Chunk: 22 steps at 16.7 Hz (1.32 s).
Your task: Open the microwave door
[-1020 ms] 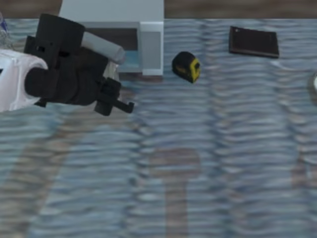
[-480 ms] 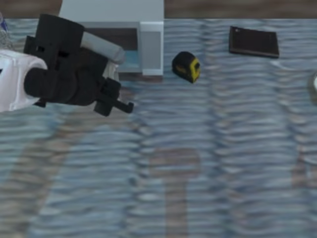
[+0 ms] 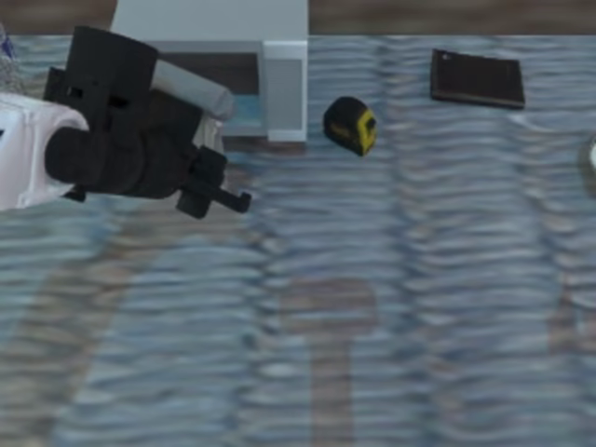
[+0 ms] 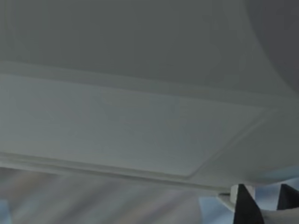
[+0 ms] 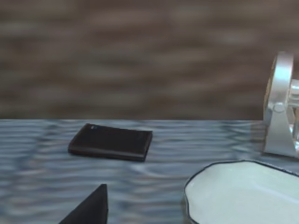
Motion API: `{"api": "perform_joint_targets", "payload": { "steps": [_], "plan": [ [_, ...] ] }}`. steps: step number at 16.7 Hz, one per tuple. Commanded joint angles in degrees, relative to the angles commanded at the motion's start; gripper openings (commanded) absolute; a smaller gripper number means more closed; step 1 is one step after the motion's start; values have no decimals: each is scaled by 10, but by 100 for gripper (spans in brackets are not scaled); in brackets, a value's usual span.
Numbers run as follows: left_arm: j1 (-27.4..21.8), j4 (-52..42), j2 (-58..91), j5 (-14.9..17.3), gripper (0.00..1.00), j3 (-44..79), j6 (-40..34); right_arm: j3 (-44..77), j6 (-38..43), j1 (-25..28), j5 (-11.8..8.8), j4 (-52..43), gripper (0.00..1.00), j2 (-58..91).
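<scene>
The microwave (image 3: 212, 56) stands at the 11 o'clock region of the worktop (image 3: 372, 307), against the far edge. The microwave door (image 3: 194, 88) is swung outward: in the top view it appears as a grey slab running obliquely from the left front corner of the cabinet toward 5 o'clock, leaving the cavity and its pale blue floor exposed beside the control panel (image 3: 285, 88). Judged from this, the opening is well advanced.

The left arm covers the door from the 9 o'clock side. The left gripper (image 3: 216, 186) sits just past the door's free end, toward 5 o'clock from the hinge. The door's long axis runs roughly from 10 o'clock to 4 o'clock. In the left wrist view the door's framed panel (image 4: 140, 126) fills the picture, with two dark fingertips (image 4: 245, 207) at its lower edge; whether they are apart or clamped on the door cannot be told.

The right arm is parked beyond the right edge; its wrist view shows only one dark fingertip (image 5: 91, 207), so its state cannot be told either. The left arm is clearly the nearer.

Compared with the earlier frames, arm, door and the tape measure (image 3: 351, 125) show no visible shift.
</scene>
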Motion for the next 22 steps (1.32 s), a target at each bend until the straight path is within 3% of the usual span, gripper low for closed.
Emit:
{"api": "perform_joint_targets", "payload": {
  "steps": [7,14,22],
  "plan": [
    [-3,-1,0,6,0,0,-1,0,0,0,0,0,100,0],
    [28,-14,-15,48,0,-14,60,0,0,0,0,0,100,0],
    [28,-14,-15,48,0,-14,60,0,0,0,0,0,100,0]
  ]
}}
